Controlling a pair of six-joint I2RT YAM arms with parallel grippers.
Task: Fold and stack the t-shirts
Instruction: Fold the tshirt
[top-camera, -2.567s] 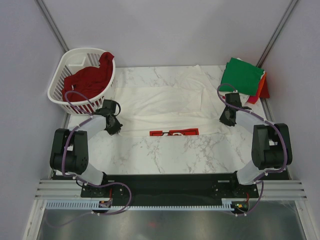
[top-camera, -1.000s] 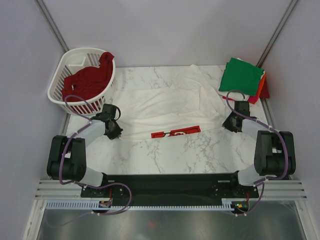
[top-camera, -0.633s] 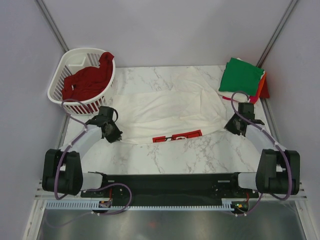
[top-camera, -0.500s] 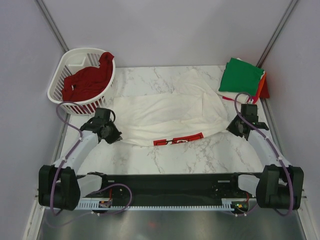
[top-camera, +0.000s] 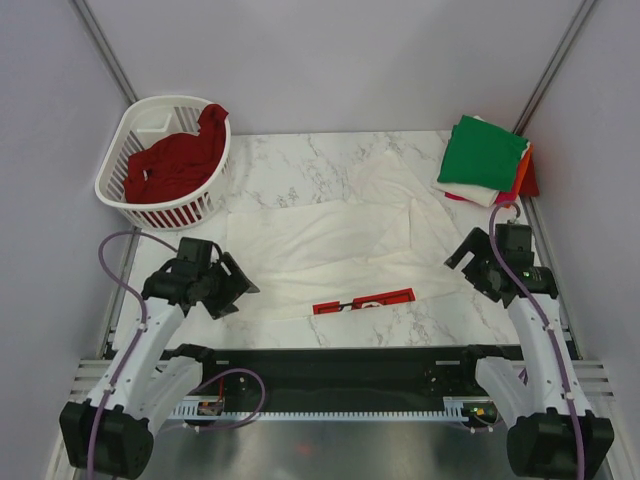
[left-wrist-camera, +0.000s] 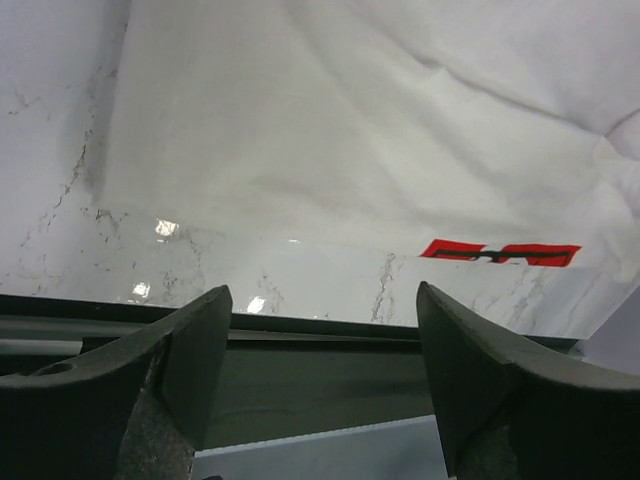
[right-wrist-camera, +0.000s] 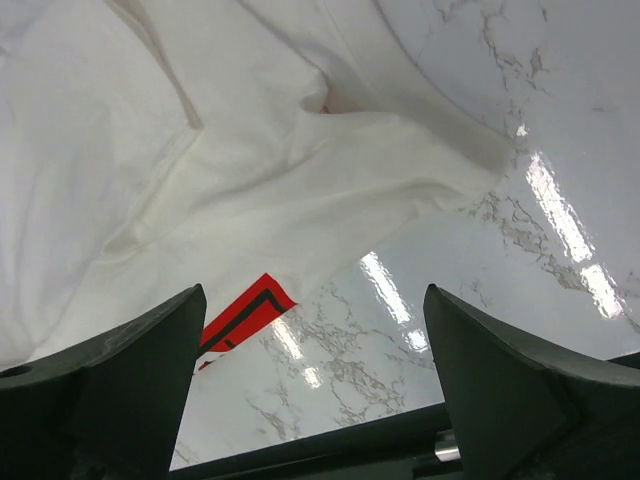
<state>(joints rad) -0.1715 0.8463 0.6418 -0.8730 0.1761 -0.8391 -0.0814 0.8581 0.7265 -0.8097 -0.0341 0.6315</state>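
Observation:
A white t-shirt (top-camera: 330, 240) lies spread across the marble table, with its red print (top-camera: 365, 300) at the near hem. My left gripper (top-camera: 238, 287) hovers open off the shirt's near left corner and holds nothing. My right gripper (top-camera: 472, 270) is open and empty off the shirt's near right side. In the left wrist view the open gripper (left-wrist-camera: 320, 385) looks onto the white t-shirt (left-wrist-camera: 350, 120) and its print (left-wrist-camera: 500, 253). The right wrist view has the open gripper (right-wrist-camera: 315, 395) facing the white t-shirt (right-wrist-camera: 250, 170) and the print (right-wrist-camera: 245, 315). A stack of folded tees, a green one (top-camera: 485, 150) on top, sits back right.
A white slatted basket (top-camera: 130, 200) stands at the back left with a dark red tee (top-camera: 180, 160) heaped in it. Under the green tee show orange (top-camera: 527, 165), white (top-camera: 470, 190) and dark red edges. Grey walls close in the table. The black base rail (top-camera: 340, 365) runs along the near edge.
Both grippers have opened and let go of the white t-shirt's near edge, then drawn back toward the near edge. The shirt has been pulled nearer and lies flatter.

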